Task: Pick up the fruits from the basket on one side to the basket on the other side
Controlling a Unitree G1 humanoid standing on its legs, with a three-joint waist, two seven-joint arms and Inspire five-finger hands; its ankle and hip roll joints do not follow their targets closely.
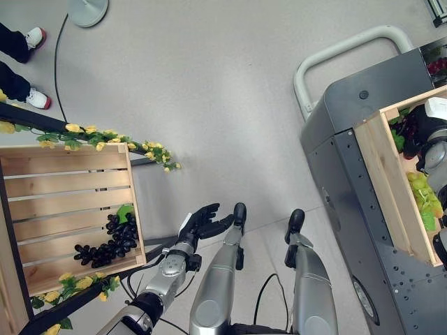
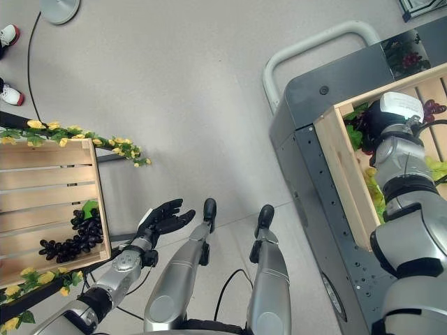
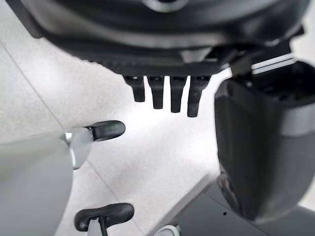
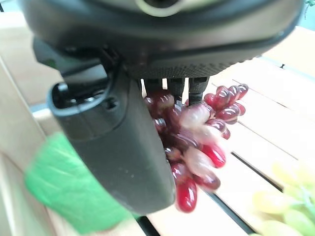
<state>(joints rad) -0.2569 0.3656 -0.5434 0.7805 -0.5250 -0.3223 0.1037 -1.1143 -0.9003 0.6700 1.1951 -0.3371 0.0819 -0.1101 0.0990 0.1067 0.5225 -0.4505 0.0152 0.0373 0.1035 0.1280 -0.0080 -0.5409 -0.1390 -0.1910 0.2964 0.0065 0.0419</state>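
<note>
A bunch of black grapes (image 1: 112,241) lies in the wooden crate (image 1: 63,183) at my left. My left hand (image 1: 202,222) hovers over the floor just right of that crate, open, with straight fingers (image 3: 165,96) and nothing in it. At my right a second wooden crate (image 2: 342,167) stands on a grey cart. My right hand (image 2: 384,118) reaches into it. In the right wrist view a bunch of red grapes (image 4: 197,142) sits between the thumb (image 4: 113,142) and the curled fingers. Green grapes (image 1: 422,195) lie on the slats beside it.
The grey cart (image 1: 349,105) has a white tubular handle (image 1: 335,52) on its far side. A garland of yellow flowers (image 1: 105,136) runs along the left crate's rim. A person's shoes (image 1: 38,99) and a round stand base (image 1: 87,10) are far left.
</note>
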